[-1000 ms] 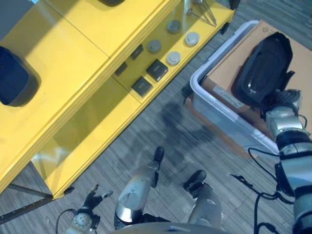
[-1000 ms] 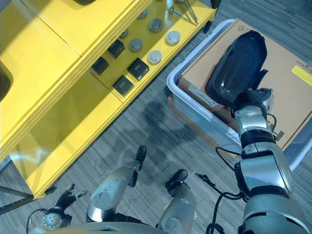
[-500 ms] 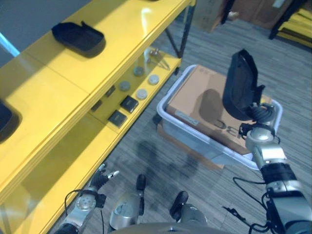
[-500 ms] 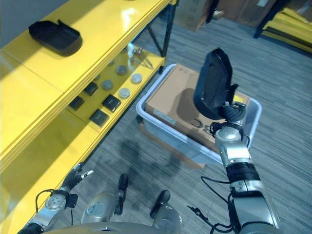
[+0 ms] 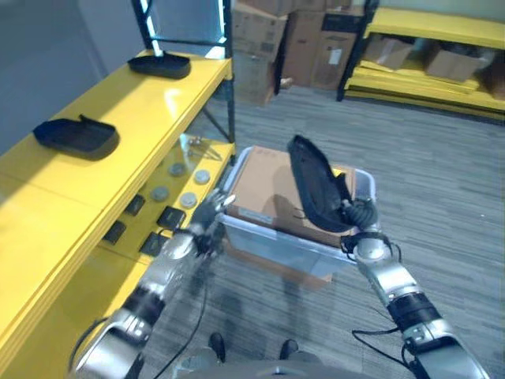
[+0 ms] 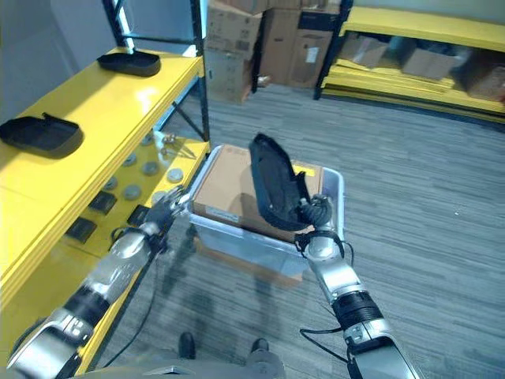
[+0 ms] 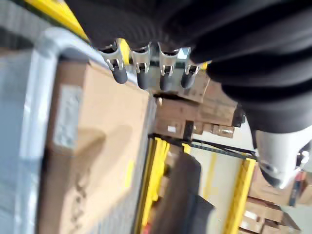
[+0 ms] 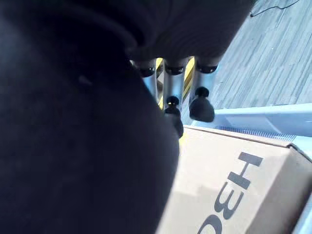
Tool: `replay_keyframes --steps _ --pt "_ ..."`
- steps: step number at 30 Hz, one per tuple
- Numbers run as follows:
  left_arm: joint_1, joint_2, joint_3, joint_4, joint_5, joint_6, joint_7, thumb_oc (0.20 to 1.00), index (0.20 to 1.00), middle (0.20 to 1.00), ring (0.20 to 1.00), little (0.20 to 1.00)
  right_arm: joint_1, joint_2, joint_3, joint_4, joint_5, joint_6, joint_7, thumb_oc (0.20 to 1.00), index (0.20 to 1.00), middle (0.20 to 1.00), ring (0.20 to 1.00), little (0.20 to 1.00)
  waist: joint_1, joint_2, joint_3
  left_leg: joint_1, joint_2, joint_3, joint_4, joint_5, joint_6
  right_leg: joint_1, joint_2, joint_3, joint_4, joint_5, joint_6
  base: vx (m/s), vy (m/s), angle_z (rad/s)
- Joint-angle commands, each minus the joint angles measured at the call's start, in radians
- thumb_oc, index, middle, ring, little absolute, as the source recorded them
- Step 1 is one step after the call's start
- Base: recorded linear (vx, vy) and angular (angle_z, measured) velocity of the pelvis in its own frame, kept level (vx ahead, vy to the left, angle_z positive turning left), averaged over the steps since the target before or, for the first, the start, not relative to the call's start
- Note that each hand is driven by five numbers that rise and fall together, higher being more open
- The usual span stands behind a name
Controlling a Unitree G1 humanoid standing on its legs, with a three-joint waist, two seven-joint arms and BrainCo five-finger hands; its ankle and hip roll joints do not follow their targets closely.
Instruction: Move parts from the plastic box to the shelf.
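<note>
Right hand [image 6: 317, 212] curled round black part [image 6: 274, 183], raised above plastic box [image 6: 334, 183]. Left hand [image 5: 210, 219] relaxed, fingers straight. Risk: top-heavy part slipping before reaching shelf [image 5: 95, 162].

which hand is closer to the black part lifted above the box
Right. The right hand grips the black part at its lower end; the left hand, open, is apart from it by the plastic box rim's left side.

The black part [image 6: 274, 183] hides the right hand's [image 6: 317, 215] palm; small items [image 5: 175, 183] beyond the left hand [image 5: 207, 222] are too small to identify.
</note>
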State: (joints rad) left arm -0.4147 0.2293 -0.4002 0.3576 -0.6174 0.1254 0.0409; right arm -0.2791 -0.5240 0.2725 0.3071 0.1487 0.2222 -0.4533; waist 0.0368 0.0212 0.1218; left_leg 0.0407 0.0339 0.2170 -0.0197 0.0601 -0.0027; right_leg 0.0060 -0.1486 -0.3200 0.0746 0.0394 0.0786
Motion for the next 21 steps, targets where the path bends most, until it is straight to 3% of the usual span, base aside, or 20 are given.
replay_keyframes --steps 1,5,10,13,21 --pt "-0.019 -0.006 -0.045 0.031 -0.151 0.093 0.055 1.0 1.0 1.0 1.0 1.0 -0.16 -0.001 0.007 0.021 -0.053 -0.049 0.024 0.2 0.2 0.2 0.2 0.2 0.031 -0.028 -0.045 -0.013 0.056 -0.008 0.048 -0.054 -0.038 0.047 -0.075 0.041 -0.045 0.005 0.103 0.0 -0.014 -0.13" --pt "-0.103 -0.047 -0.058 0.117 -0.198 0.217 0.054 1.0 1.0 1.0 1.0 1.0 -0.212 0.025 0.067 0.077 -0.043 -0.05 0.042 0.2 0.2 0.2 0.2 0.2 0.012 -0.022 -0.069 -0.001 0.061 0.002 0.047 -0.053 -0.042 0.052 -0.068 0.049 -0.046 0.001 0.106 0.02 -0.027 -0.08" --pt "-0.124 -0.054 -0.082 0.155 -0.212 0.297 0.055 1.0 1.0 1.0 1.0 1.0 -0.211 0.037 0.097 0.089 -0.042 -0.062 0.043 0.2 0.2 0.2 0.2 0.2 0.003 -0.019 -0.079 0.005 0.064 0.013 0.045 -0.053 -0.044 0.055 -0.064 0.051 -0.05 0.0 0.108 0.02 -0.014 -0.04" --pt "-0.123 -0.059 -0.088 0.172 -0.215 0.314 0.051 1.0 1.0 1.0 1.0 1.0 -0.213 0.037 0.103 0.094 -0.045 -0.064 0.055 0.2 0.2 0.2 0.2 0.2 0.001 -0.019 -0.08 0.005 0.064 0.012 0.048 -0.054 -0.045 0.055 -0.062 0.052 -0.049 -0.002 0.107 0.02 -0.009 -0.06" --pt "-0.124 -0.083 -0.097 0.133 -0.269 0.28 0.053 1.0 1.0 1.0 1.0 1.0 -0.204 0.062 0.153 0.091 -0.076 -0.036 0.113 0.2 0.2 0.2 0.2 0.2 0.002 -0.021 -0.081 0.005 0.065 0.008 0.049 -0.057 -0.045 0.06 -0.061 0.049 -0.05 -0.007 0.107 0.02 -0.007 -0.01"
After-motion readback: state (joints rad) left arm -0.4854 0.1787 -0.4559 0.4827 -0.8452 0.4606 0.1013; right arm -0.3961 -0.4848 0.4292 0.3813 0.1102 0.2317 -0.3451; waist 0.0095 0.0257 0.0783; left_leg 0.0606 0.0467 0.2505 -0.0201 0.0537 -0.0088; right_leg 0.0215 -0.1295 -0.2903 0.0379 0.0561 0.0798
